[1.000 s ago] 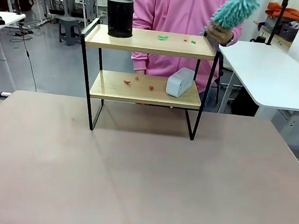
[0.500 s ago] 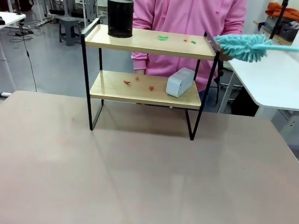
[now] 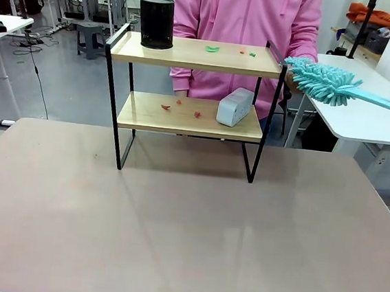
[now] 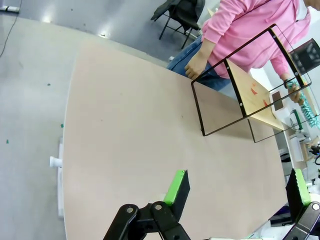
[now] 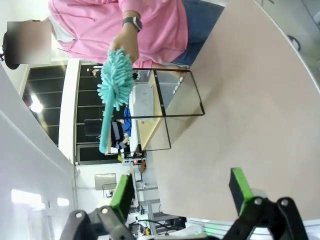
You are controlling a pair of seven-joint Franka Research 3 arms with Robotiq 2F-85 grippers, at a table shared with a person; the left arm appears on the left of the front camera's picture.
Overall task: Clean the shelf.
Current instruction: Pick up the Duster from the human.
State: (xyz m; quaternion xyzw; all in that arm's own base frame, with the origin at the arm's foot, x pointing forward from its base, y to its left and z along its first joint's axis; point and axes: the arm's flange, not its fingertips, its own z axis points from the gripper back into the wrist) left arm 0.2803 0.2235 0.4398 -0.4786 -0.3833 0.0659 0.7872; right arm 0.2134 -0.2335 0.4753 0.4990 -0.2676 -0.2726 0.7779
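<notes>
Light-wood shelf in a black metal frame [image 3: 197, 54] is set at the far side of the brown counter [image 3: 172, 240], red and green scraps [image 3: 211, 49] scattered on both boards. A fluffy teal duster [image 3: 322, 81] is held by the person's hand [image 5: 120, 47] beside the top board's right end. Jaws of left gripper [image 4: 238, 187] and right gripper [image 5: 181, 189] are spread, nothing grasped.

no readable text, no labels, no brands or numbers on anything shown
</notes>
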